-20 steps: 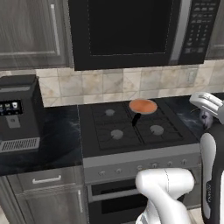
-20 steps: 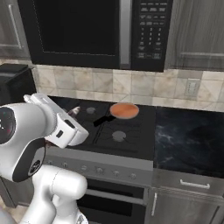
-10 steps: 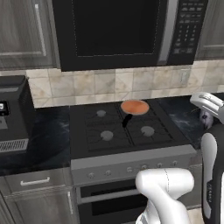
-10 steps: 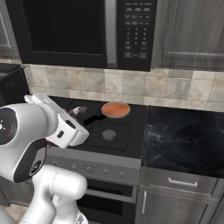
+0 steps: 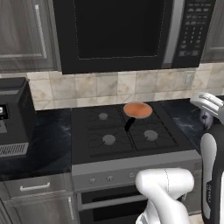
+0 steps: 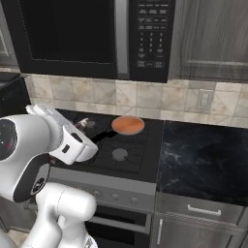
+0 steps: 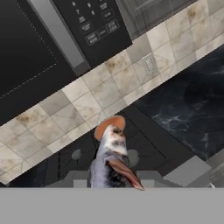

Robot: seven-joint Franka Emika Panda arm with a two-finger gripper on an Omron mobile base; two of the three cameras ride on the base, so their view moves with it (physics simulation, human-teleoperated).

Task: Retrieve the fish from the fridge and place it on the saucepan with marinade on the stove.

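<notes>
While the fish (image 7: 112,159) sticks out ahead of the fingers, which pinch its tail end, its grey, mottled body with a reddish fin points at the saucepan (image 5: 137,111) of orange-brown marinade (image 6: 128,125) on the stove's (image 5: 118,135) back burner.

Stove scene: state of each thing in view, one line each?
fish: off the pan, carried at the tool, head toward the saucepan.
tool: fingertips hidden by the fish; can't confirm open or shut.
saucepan: upright on the back right burner, handle toward the front.
marinade: flat orange-brown disc inside the saucepan.
stove: no flames seen, oven door shut.
microwave: door shut.
</notes>
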